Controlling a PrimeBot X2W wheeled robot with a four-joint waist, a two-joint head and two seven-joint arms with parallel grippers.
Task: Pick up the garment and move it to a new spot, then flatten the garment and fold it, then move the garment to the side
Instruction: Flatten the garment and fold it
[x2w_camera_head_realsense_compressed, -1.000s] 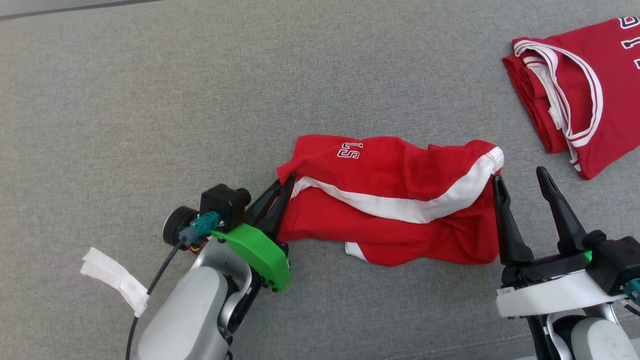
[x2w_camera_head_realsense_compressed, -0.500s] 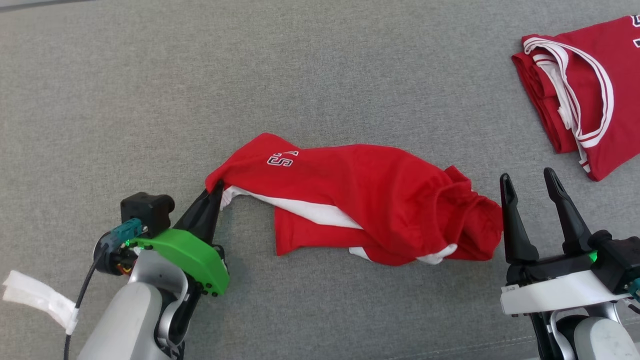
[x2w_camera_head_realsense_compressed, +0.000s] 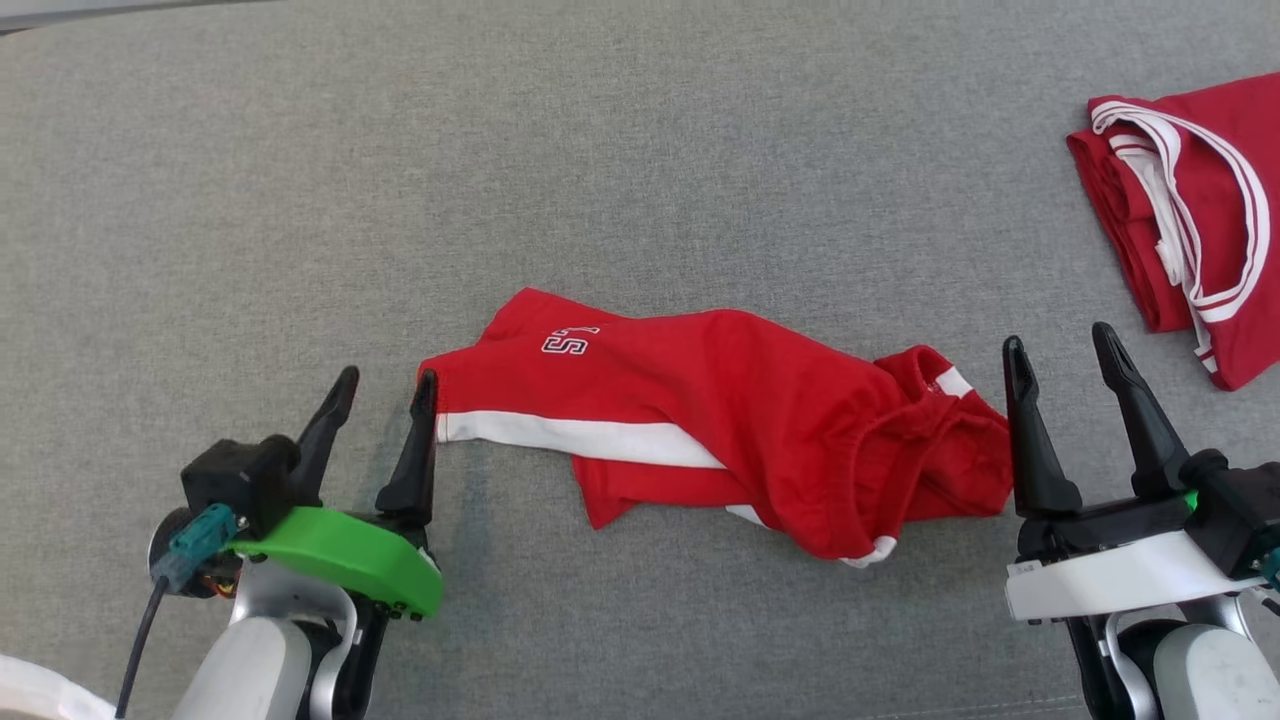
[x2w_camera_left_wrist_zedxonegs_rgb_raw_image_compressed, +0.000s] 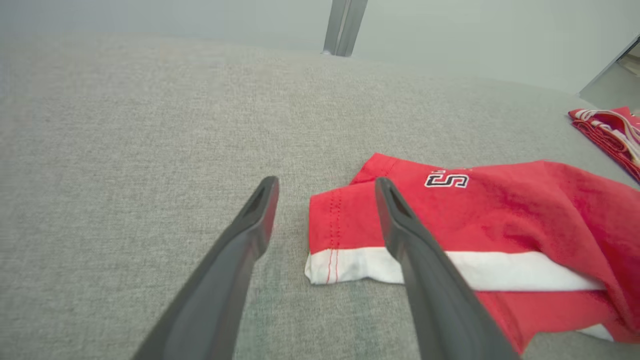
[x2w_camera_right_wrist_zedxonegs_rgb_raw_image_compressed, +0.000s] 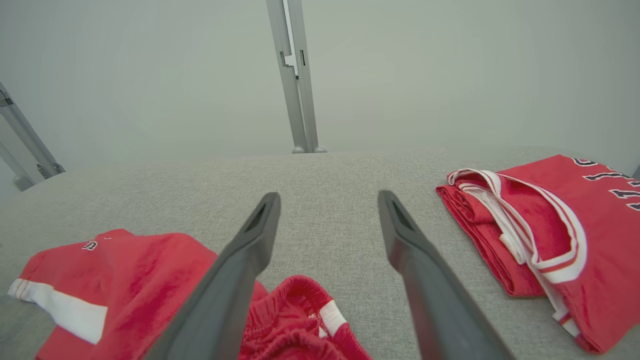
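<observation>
The garment (x2w_camera_head_realsense_compressed: 720, 400) is a pair of red shorts with a white stripe and a small number print, lying stretched and crumpled on the grey fabric surface (x2w_camera_head_realsense_compressed: 640, 150). My left gripper (x2w_camera_head_realsense_compressed: 388, 375) stands open at its left hem, the right finger touching the hem edge. In the left wrist view the hem corner of the garment (x2w_camera_left_wrist_zedxonegs_rgb_raw_image_compressed: 500, 220) lies partly between the open left gripper (x2w_camera_left_wrist_zedxonegs_rgb_raw_image_compressed: 326, 180) fingers. My right gripper (x2w_camera_head_realsense_compressed: 1057, 336) is open beside the bunched waistband end. The right wrist view shows the garment (x2w_camera_right_wrist_zedxonegs_rgb_raw_image_compressed: 140, 270) under the left finger of the right gripper (x2w_camera_right_wrist_zedxonegs_rgb_raw_image_compressed: 329, 194).
A folded red jersey (x2w_camera_head_realsense_compressed: 1190, 220) with white trim lies at the far right, also seen as the jersey (x2w_camera_right_wrist_zedxonegs_rgb_raw_image_compressed: 550, 235) right of my right fingers. A metal post (x2w_camera_right_wrist_zedxonegs_rgb_raw_image_compressed: 295, 75) stands beyond the surface's far edge.
My left gripper pulled the garment's left end leftward, then opened and let it go. The garment now lies longer, its right end more bunched. The head camera shifted somewhat. The right gripper stayed open.
</observation>
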